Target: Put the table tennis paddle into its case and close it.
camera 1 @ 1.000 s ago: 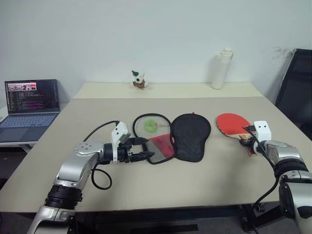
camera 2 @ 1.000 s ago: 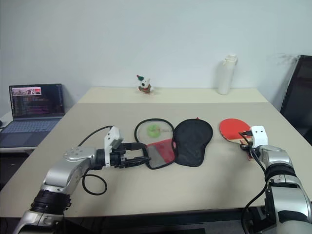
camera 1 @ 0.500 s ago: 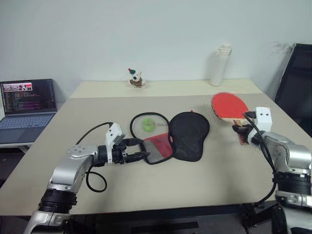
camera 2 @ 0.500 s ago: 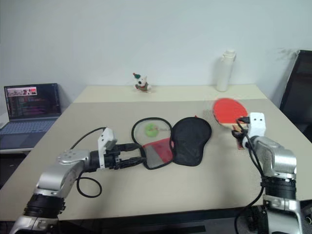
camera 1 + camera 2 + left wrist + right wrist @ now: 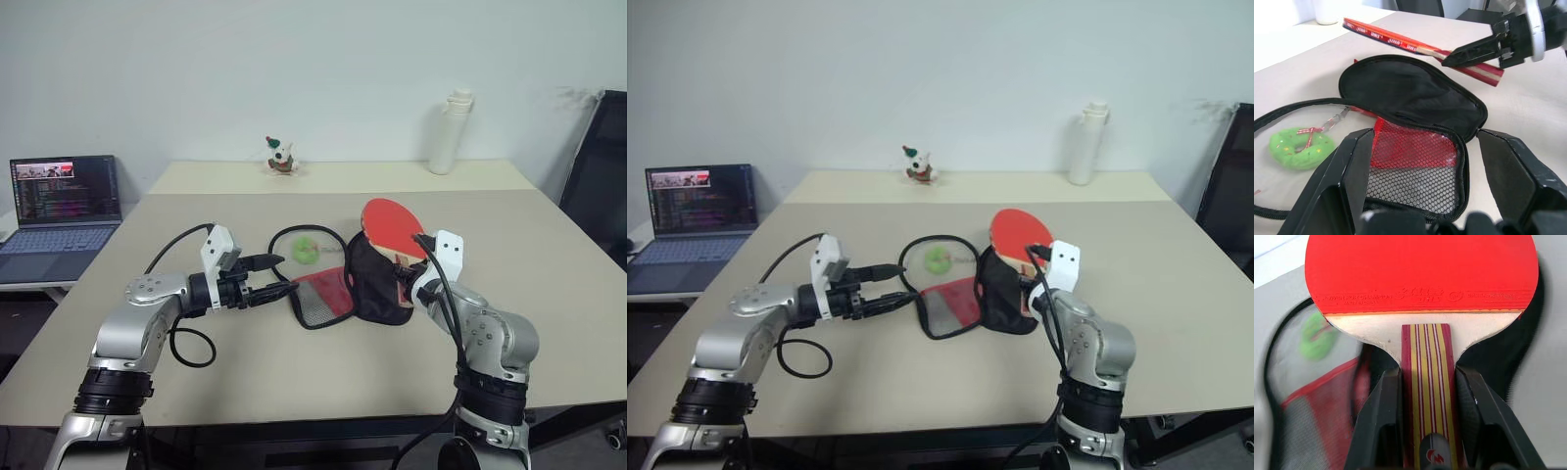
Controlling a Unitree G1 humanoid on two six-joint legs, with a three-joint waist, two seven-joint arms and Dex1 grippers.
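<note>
The table tennis paddle (image 5: 392, 221) has a red face and a striped wooden handle. My right gripper (image 5: 406, 278) is shut on that handle and holds the paddle tilted in the air over the black half of the case (image 5: 376, 286). The case lies open on the table, its red mesh-pocket half (image 5: 1410, 156) toward my left gripper (image 5: 282, 275). That gripper is open, with its black fingers in the air by the case's near edge; it does not touch the fabric. The right wrist view shows the handle (image 5: 1426, 382) clamped between both fingers.
A green ring (image 5: 306, 250) lies inside the case's loose zipper loop. A laptop (image 5: 61, 201) stands on a side table at the left. A white bottle (image 5: 450, 132) and a small toy figure (image 5: 280, 157) stand at the far edge. A black chair (image 5: 602, 166) is at the right.
My right gripper has carried the paddle from the table's right side leftward and up, to over the case. My left gripper has risen slightly at the case's edge.
</note>
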